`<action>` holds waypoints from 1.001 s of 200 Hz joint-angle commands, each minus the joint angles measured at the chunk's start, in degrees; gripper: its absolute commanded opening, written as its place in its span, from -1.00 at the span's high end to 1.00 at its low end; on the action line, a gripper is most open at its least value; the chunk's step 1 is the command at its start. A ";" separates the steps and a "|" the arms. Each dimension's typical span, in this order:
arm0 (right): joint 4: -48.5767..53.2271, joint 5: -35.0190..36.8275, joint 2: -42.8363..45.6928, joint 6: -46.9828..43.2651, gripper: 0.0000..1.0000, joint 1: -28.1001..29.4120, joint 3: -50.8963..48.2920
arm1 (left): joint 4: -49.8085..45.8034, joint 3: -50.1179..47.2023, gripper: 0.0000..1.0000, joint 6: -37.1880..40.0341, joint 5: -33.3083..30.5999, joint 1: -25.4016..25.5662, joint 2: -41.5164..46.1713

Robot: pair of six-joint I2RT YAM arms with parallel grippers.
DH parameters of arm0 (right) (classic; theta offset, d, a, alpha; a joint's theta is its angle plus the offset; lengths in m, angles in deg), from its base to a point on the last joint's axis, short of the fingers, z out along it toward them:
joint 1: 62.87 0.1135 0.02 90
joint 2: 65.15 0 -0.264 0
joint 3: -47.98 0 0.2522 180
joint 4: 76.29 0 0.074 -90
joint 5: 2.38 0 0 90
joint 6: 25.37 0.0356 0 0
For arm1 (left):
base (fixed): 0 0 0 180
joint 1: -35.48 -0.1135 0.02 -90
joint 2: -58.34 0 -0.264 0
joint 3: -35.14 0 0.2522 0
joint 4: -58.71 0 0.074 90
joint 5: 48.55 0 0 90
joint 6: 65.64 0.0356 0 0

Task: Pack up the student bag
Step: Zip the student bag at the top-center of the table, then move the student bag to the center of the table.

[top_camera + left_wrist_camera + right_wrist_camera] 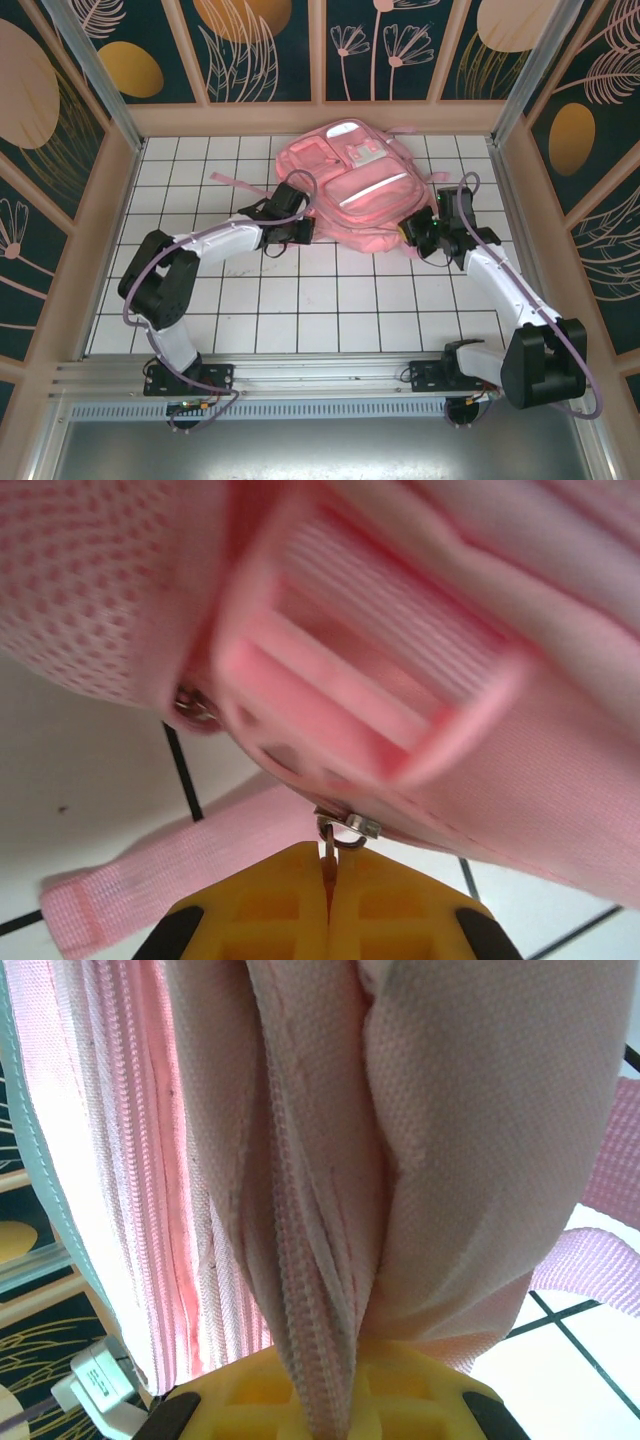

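With the student bag [355, 195] lying far-centre on the counter [300, 300], your left tool [328, 872] clenched on its zipper pull [345, 830] and your right tool [320, 1385] pinching a seam fold [330, 1260], a skewed tug could slip the thin pull free or jam the zipper.

Light: bright, even, from above | Shadows: soft and faint on the white table [300, 300] | Glare: pale sheen along the stripe [375, 188] of the bag [350, 220] | Focus: overhead view sharp; left wrist view blurred, buckle [350, 710] smeared; right wrist view crisp on the weave, floor corner washed out
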 commanded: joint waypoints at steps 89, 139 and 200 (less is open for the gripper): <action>-5.52 -1.74 1.72 -12.57 1.00 3.58 -1.49 | 3.55 3.77 0.11 -3.69 2.48 -5.30 0.36; -1.88 6.92 0.32 -21.20 1.00 14.77 -0.89 | -0.61 -2.34 -0.21 -4.76 -3.32 -5.30 16.70; -7.89 5.81 -4.34 -30.54 1.00 38.04 -0.08 | -3.04 -1.04 -0.31 -3.52 -17.04 -5.31 25.81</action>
